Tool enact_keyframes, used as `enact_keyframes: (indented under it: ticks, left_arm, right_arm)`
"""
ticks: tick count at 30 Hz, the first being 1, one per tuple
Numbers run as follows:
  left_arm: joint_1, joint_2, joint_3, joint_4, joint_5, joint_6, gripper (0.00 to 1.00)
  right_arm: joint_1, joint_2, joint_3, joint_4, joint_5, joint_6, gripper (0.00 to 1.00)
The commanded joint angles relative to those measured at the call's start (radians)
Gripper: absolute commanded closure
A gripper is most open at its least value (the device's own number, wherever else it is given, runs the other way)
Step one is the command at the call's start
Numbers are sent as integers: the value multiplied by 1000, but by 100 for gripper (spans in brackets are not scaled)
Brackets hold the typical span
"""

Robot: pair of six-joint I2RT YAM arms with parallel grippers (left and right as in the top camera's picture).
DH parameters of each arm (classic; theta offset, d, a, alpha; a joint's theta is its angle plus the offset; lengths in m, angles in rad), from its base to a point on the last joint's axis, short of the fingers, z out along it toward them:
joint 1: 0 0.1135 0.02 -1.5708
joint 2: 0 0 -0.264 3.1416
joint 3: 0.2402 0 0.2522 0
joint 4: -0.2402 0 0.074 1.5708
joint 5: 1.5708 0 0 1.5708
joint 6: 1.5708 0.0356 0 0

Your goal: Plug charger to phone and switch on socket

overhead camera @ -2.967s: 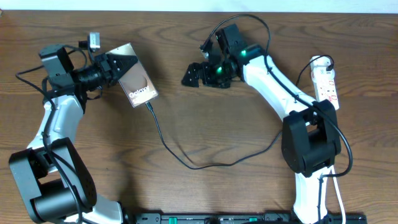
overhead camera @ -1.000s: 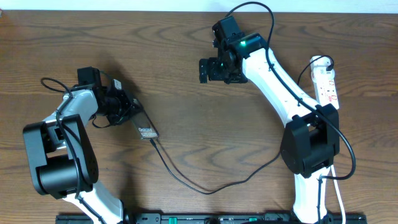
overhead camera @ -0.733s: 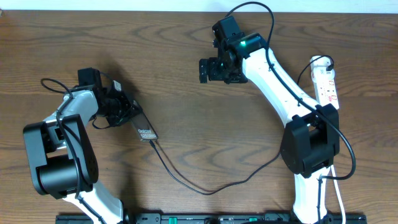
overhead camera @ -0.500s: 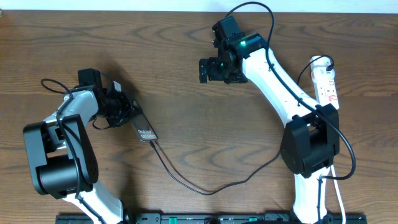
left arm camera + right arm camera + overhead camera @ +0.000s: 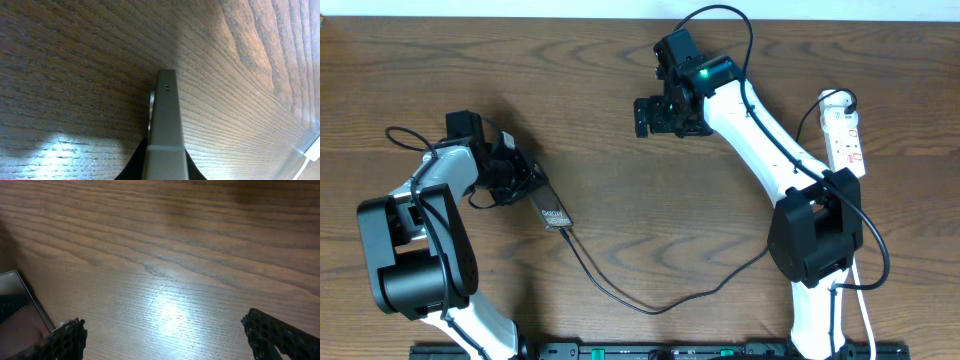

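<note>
My left gripper [image 5: 525, 185] is shut on the phone [image 5: 552, 212], which stands tilted on its long edge on the table with its white lettering just showing. In the left wrist view the phone's grey edge [image 5: 165, 120] runs up from between my black fingers [image 5: 134, 169]. The charger [image 5: 650, 308] is a thin black cable that loops across the wood, and its tip meets the phone's lower end [image 5: 566, 230]. My right gripper [image 5: 655, 115] hovers open over bare wood at the back, its fingertips [image 5: 67, 337] wide apart. The white socket [image 5: 846, 130] lies at the far right.
The phone's shiny corner [image 5: 20, 305] shows at the left edge of the right wrist view. The right arm's base [image 5: 815, 240] stands between the cable loop and the socket. Thick black arm cables [image 5: 720, 20] arch over the back of the table.
The phone has tipped further onto its edge in the left grip, so less of its face shows. The right gripper has drifted slightly right. The cable loop has barely shifted.
</note>
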Motion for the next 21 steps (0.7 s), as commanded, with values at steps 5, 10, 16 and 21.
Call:
enact_keyframes:
  ticks: [5, 10, 16, 21]
  left_arm:
    - [-2, 27, -23, -11, -13, 6, 93]
    - [-2, 59, -23, -11, -13, 6, 93]
    - [-2, 62, -23, -8, -13, 6, 93]
    - [-2, 62, -23, -9, -13, 6, 93]
  right_arm:
    - [3, -5, 20, -2, 12, 15, 1]
    - [3, -5, 20, -2, 12, 15, 1]
    - [3, -5, 20, -2, 12, 15, 1]
    - [3, -5, 20, -1, 12, 15, 1]
